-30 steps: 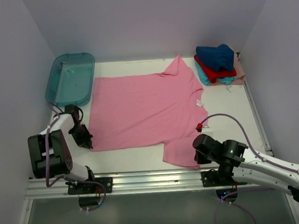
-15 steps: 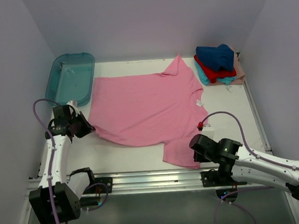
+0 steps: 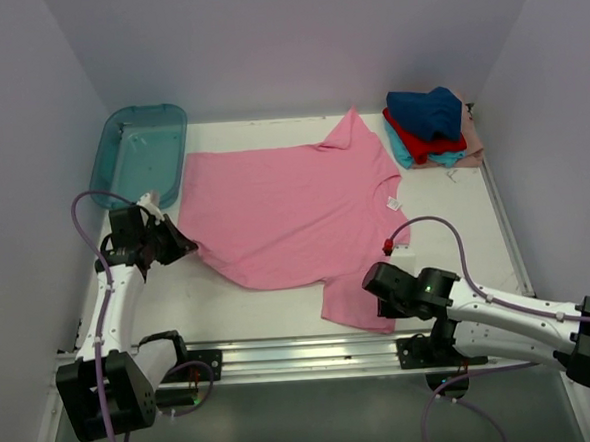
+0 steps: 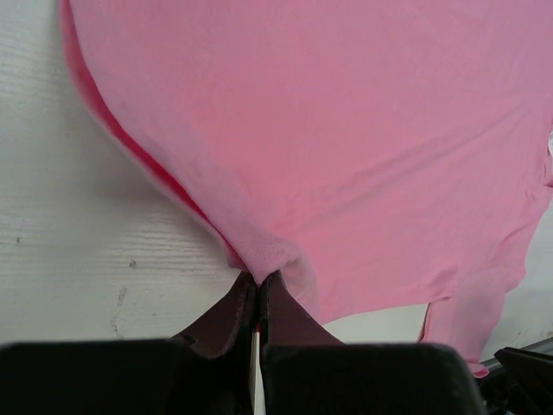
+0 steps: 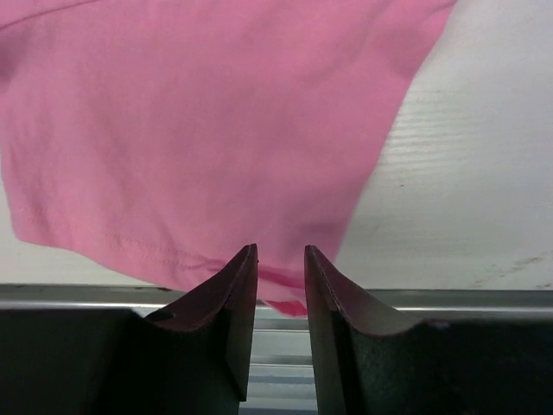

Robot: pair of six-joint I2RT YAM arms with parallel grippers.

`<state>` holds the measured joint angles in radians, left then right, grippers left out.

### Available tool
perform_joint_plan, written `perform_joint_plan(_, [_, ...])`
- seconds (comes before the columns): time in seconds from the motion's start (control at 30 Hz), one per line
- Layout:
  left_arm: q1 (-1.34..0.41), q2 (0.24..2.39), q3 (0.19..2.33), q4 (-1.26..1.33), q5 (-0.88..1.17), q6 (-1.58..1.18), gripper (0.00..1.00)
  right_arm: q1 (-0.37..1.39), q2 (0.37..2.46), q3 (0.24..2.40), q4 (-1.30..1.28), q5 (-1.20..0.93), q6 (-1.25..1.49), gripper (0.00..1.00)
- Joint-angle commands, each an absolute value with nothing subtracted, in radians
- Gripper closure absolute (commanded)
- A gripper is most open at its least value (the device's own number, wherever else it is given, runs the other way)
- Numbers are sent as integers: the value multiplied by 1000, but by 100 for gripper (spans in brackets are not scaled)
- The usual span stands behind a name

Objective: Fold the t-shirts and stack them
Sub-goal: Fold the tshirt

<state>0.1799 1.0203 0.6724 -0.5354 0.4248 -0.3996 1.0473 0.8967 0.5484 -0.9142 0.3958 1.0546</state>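
Note:
A pink t-shirt (image 3: pixel 294 206) lies spread on the white table, with a small white tag at its collar (image 3: pixel 394 204). My left gripper (image 3: pixel 181 248) is shut on its near-left hem corner and holds it a little off the table; the wrist view shows the cloth (image 4: pixel 346 130) bunched at the closed tips of that gripper (image 4: pixel 259 277). My right gripper (image 3: pixel 385 311) stands open over the near sleeve's corner. In the right wrist view the sleeve's hem (image 5: pixel 199 130) reaches between the spread fingers of that gripper (image 5: pixel 281 251). Folded navy (image 3: pixel 427 111), red (image 3: pixel 421 143), teal (image 3: pixel 403 156) and peach (image 3: pixel 473 140) t-shirts are stacked at the back right.
A translucent teal tub (image 3: pixel 139 153) stands at the back left. A metal rail (image 3: pixel 293 353) runs along the table's near edge, just under the right gripper. Walls close in on both sides.
The left arm has raised the hem corner and carried it back, pulling the shirt's near-left edge off the table. The right gripper, shut a second ago, has opened at the sleeve.

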Motion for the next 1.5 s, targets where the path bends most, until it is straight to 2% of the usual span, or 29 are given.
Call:
perform_joint_plan(0.0, [166, 997, 673, -472, 460, -385, 100, 1051, 851, 476, -851, 299, 1134, 68])
perform_joint_plan(0.6, [163, 1026, 675, -474, 449, -385, 100, 1051, 853, 454, -923, 246, 1103, 75])
perform_joint_plan(0.93, [163, 1034, 675, -472, 445, -387, 100, 1051, 788, 502, -1043, 252, 1091, 70])
perform_joint_plan(1.17, [163, 1037, 673, -472, 442, -385, 100, 1051, 808, 497, -968, 201, 1060, 69])
perform_joint_plan(1.47, [163, 1037, 672, -472, 439, -387, 100, 1051, 724, 526, -917, 164, 1000, 64])
